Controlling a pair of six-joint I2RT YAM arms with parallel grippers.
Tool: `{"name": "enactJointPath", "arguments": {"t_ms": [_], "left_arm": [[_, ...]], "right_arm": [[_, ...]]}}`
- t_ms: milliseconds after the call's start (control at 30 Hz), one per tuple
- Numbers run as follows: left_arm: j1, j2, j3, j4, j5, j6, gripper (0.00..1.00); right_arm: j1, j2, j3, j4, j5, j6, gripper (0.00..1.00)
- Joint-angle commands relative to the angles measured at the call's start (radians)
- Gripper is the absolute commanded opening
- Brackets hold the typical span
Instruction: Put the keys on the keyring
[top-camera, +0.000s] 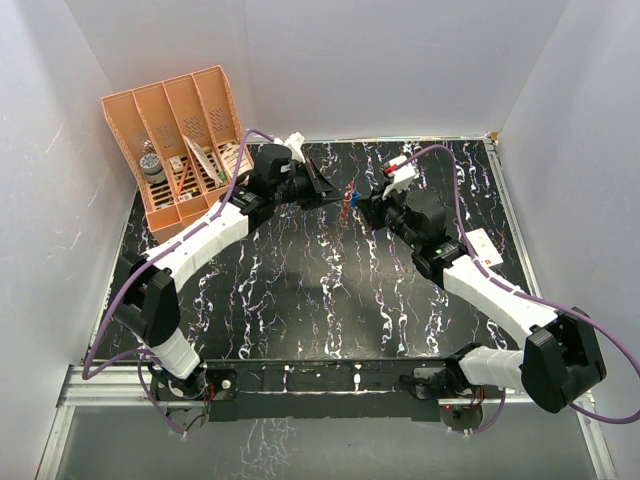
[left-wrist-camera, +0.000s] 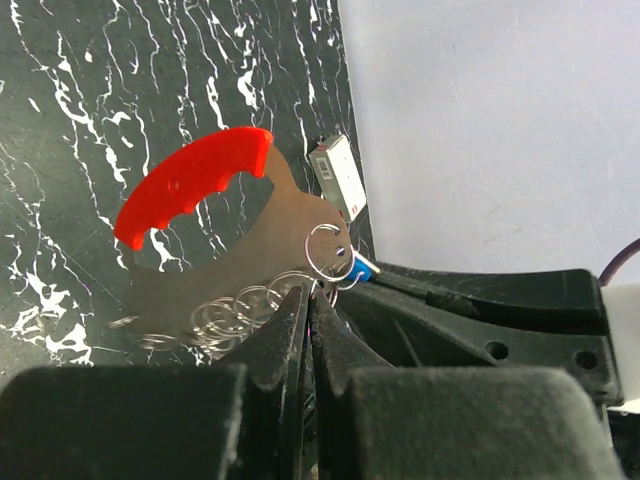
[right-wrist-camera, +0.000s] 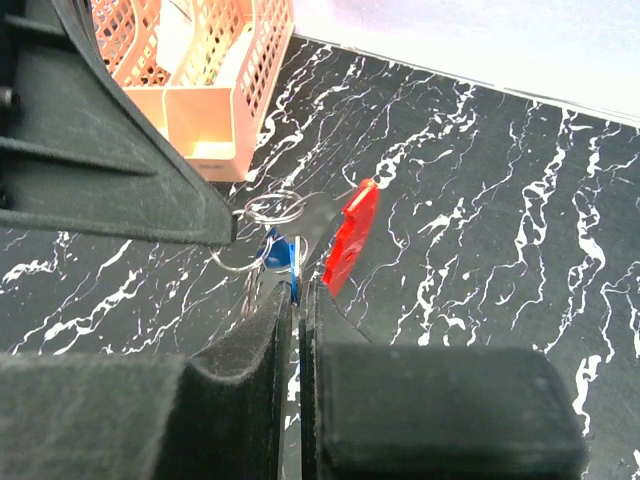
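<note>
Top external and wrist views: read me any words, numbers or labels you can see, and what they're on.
None is readable.
Small white block with a red mark, on the table: too blurred to read.
The keyring and the key show no text.

The flat table is black with white marble-like veining. Over its far middle, the D-shaped carabiner-like metal keyring has one bright red curved side and one dull silver-brown side; the tiny metal key there has a bright blue plastic head, among thin silver wire rings. In the table's far-left corner, the slotted plastic organiser is pale orange.
</note>
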Motion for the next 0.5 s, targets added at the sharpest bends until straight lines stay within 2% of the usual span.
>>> {"name": "enactJointPath", "arguments": {"t_ms": [0,467], "left_arm": [[0.013,-0.068,-0.032,0.072,0.107,0.028,0.0],[0.028,-0.035,-0.085,0.28,0.322,0.017,0.0]], "right_arm": [[-0.013,-0.008,0.078,0.023,0.067,-0.032,0.0],[-0.027,-0.006,0.103,0.04,0.007,-0.043,0.0]]}}
